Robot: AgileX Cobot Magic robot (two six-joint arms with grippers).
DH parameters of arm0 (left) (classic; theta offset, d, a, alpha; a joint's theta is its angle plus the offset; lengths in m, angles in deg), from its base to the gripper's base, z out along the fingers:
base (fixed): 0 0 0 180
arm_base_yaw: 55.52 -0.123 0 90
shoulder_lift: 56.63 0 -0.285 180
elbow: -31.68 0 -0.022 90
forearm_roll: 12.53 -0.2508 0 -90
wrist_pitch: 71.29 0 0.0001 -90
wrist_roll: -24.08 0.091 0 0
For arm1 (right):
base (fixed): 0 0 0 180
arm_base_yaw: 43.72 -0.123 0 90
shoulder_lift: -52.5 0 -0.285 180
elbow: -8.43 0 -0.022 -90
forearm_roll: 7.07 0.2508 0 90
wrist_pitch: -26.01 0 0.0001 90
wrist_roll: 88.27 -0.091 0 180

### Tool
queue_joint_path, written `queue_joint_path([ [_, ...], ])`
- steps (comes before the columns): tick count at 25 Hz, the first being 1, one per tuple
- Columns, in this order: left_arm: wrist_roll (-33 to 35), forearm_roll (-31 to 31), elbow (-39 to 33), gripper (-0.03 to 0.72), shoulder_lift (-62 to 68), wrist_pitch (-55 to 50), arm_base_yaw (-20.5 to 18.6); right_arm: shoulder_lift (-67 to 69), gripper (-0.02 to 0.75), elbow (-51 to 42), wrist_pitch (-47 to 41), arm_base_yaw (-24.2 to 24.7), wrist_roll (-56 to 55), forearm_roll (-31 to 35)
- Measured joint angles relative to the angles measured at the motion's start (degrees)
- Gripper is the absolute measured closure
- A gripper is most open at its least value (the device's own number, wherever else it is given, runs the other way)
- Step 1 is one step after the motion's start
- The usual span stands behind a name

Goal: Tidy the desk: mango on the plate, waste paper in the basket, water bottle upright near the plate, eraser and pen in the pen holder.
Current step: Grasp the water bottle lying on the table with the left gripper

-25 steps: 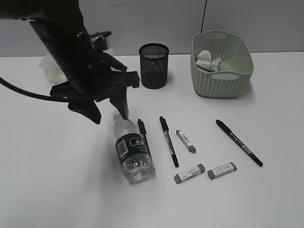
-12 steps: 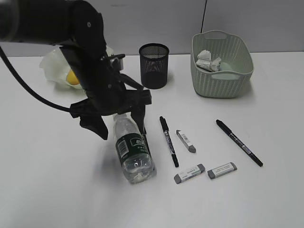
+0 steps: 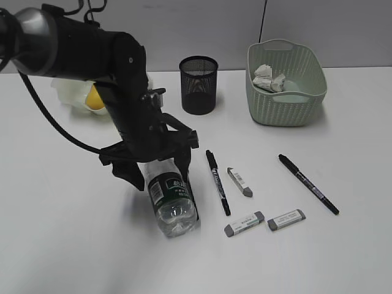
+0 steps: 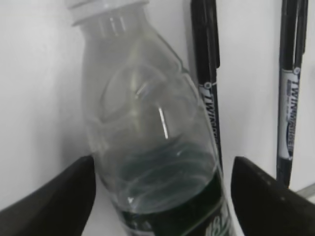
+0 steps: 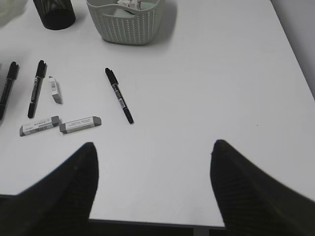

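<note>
Here my left gripper (image 3: 153, 168) straddles the neck end of the water bottle (image 3: 173, 205), jaws spread wide to either side and gripping nothing, because the bottle lies flat on the desk (image 3: 61, 233) and must be clasped before I can stand it near the plate (image 3: 64, 92). My right gripper (image 5: 152, 167) waits apart, likewise spread and empty.

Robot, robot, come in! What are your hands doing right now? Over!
Left gripper open, straddling the lying water bottle, not gripping. Right gripper open, empty, hovering. One pen lies right against the bottle.
</note>
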State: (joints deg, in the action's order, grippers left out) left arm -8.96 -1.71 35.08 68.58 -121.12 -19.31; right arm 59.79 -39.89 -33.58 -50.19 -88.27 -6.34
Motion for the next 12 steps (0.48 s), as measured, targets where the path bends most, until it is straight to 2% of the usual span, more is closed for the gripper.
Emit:
queue_joint_path([
  [4, -0.4, 0.1, 0.0, 0.046, 0.5, 3.6, 0.0, 0.0, 0.176, 0.0, 0.0, 0.0, 0.0, 0.0],
  [12, -1.5, -0.1, 0.0, 0.071, 1.7, 4.3, -1.1, 0.0, 0.176, 0.0, 0.0, 0.0, 0.0, 0.0],
])
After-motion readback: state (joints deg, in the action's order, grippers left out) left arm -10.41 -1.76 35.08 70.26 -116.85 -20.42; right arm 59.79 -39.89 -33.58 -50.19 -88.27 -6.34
